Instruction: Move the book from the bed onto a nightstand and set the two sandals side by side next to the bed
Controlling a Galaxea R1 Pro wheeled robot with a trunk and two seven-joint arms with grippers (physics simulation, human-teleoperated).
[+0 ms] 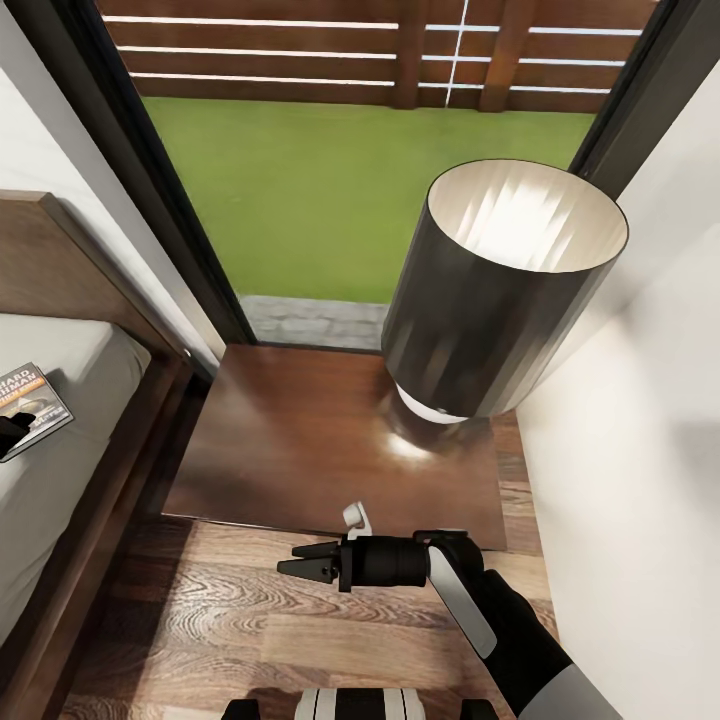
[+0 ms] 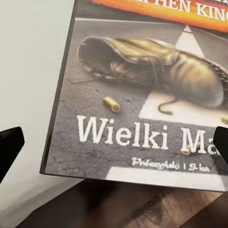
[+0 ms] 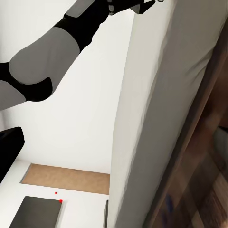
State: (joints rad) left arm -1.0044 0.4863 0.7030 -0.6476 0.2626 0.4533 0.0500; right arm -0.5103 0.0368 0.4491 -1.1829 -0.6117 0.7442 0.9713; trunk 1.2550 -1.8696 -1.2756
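Observation:
The book [image 1: 32,405], dark with white lettering and a boot picture, lies on the pale mattress of the bed [image 1: 70,470] near its right edge. My left gripper [image 1: 8,435] is right at the book's near corner. In the left wrist view the book [image 2: 142,95] fills the space ahead, and the left gripper [image 2: 114,147] is open with one dark fingertip [image 2: 9,145] on each side. The nightstand [image 1: 300,440] stands beside the bed. My right gripper [image 1: 305,562] hovers open and empty over the floor just in front of the nightstand. The sandals are out of view.
A big dark cylindrical lamp [image 1: 495,290] takes up the nightstand's right rear part. A dark-framed window [image 1: 330,190] with lawn behind it is straight ahead. A white wall [image 1: 640,450] is close on the right. Wood-plank floor [image 1: 200,620] runs between bed frame and wall.

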